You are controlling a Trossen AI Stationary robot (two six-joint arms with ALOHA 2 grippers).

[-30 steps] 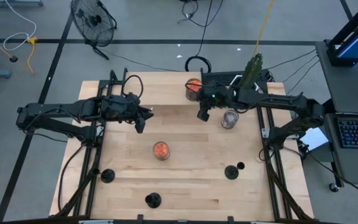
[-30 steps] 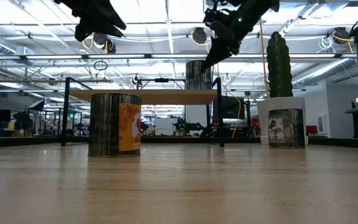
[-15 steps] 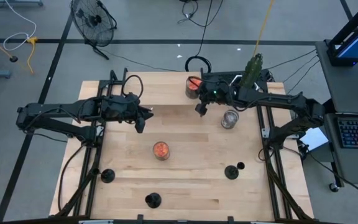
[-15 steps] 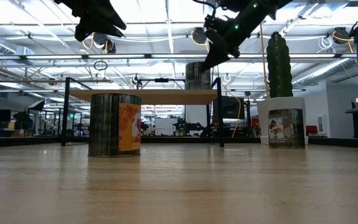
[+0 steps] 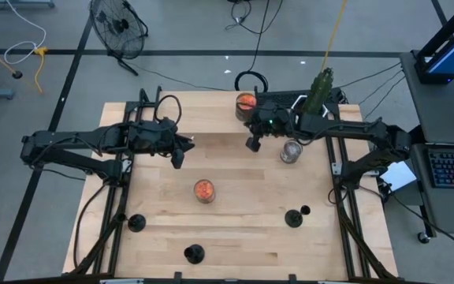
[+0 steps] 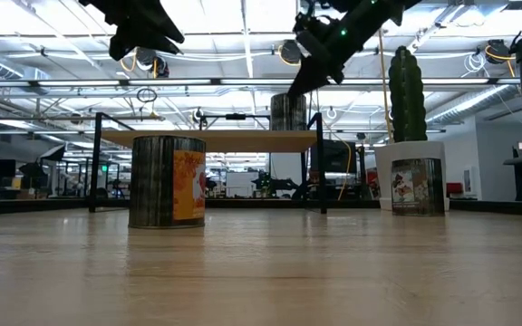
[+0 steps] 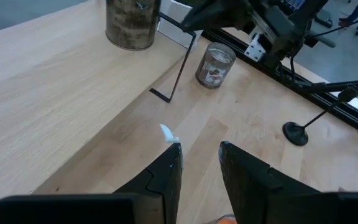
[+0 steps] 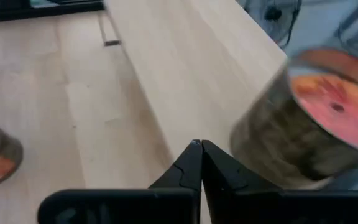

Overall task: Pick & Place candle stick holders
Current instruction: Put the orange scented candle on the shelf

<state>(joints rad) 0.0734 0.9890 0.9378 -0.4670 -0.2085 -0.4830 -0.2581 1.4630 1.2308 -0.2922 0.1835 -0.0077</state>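
1. Overhead, the right gripper (image 5: 252,144) hangs above the worktop (image 5: 227,229) near its far edge, just beside the orange-topped can (image 5: 245,102) that stands there; its own wrist view shows the fingertips (image 8: 191,167) pressed together with nothing between them.
2. The left gripper (image 5: 181,150) hangs over the left half of the worktop, toward the far side; in its wrist view the fingers (image 7: 166,177) stand a narrow gap apart, empty.
3. Both arms reach in from the side rails at about the same height, forearms roughly level and grippers raised clear of the wood; the low view shows both grippers high above the surface.
4. The candle stick holders sit along the near side, well apart from both grippers: one (image 5: 136,223) near the left edge, one (image 5: 194,254) at the near edge around the middle, and one (image 5: 294,218) toward the right edge.
5. Only the high view shows all three holders; the left wrist view catches a single holder (image 7: 298,132) by the rail.
6. A second orange-topped can (image 5: 204,190) stands mid-worktop, and a grey-topped can (image 5: 291,151) sits near the right gripper; the low view shows the mid-worktop can's label (image 6: 188,186).
7. A cactus (image 6: 407,94) in a white pot stands at the far right corner.
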